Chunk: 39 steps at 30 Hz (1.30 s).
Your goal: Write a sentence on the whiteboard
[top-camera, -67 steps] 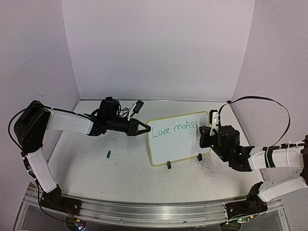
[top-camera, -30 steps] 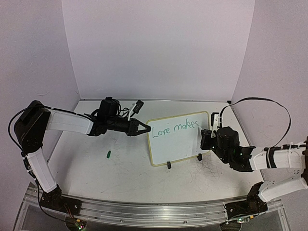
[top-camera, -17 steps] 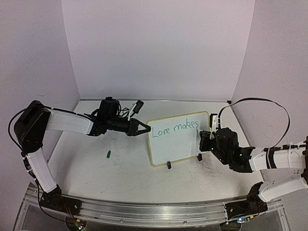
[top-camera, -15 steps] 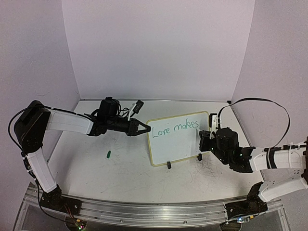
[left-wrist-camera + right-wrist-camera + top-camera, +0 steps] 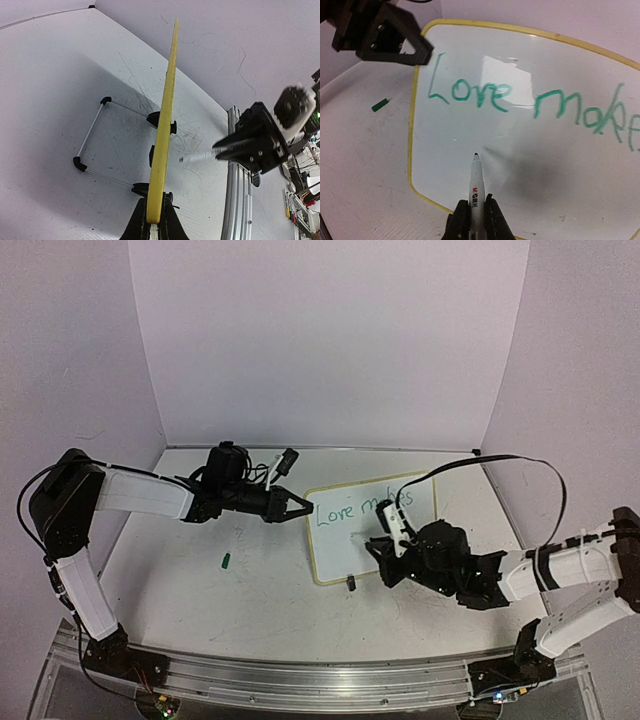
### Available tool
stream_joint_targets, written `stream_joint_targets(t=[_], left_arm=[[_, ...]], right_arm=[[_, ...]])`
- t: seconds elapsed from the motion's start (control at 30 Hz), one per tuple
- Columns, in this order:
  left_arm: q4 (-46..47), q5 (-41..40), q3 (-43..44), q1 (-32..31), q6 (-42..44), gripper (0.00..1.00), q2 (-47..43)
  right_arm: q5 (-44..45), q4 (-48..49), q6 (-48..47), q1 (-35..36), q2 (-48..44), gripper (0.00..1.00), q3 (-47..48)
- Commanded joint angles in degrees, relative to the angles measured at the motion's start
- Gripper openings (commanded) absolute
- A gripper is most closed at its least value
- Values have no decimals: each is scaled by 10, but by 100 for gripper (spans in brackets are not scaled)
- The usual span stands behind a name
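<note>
Over the middle of the table (image 5: 260, 610), my right gripper (image 5: 472, 220) is clamped on a marker (image 5: 475, 182). Its tip sits at the whiteboard (image 5: 535, 150) under the first word; I cannot tell if it touches. The barrel carries a small red logo I can't read. The board stands mid-table on its clip feet (image 5: 352, 583), with "Love makes" in green along the top. At its far-left edge my left gripper (image 5: 152, 225) pinches the yellow frame (image 5: 165, 125), steadying it. I judge the sentence unfinished, with a second line to write.
</note>
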Motion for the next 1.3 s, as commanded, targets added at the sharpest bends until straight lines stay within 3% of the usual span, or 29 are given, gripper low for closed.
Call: stream_joint_targets(t=[0.0, 0.3, 0.93, 1.27], left_arm=[[-42, -28, 13, -7, 26, 0, 0], [-42, -24, 19, -8, 25, 0, 10], [-43, -24, 16, -8, 26, 0, 7], [-43, -24, 17, -8, 27, 0, 8]], right_arm=[[12, 31, -41, 36, 49, 0, 54], [40, 23, -32, 76, 119, 0, 107], [129, -21, 10, 82, 147, 0, 117], [85, -14, 6, 89, 116, 0, 95]])
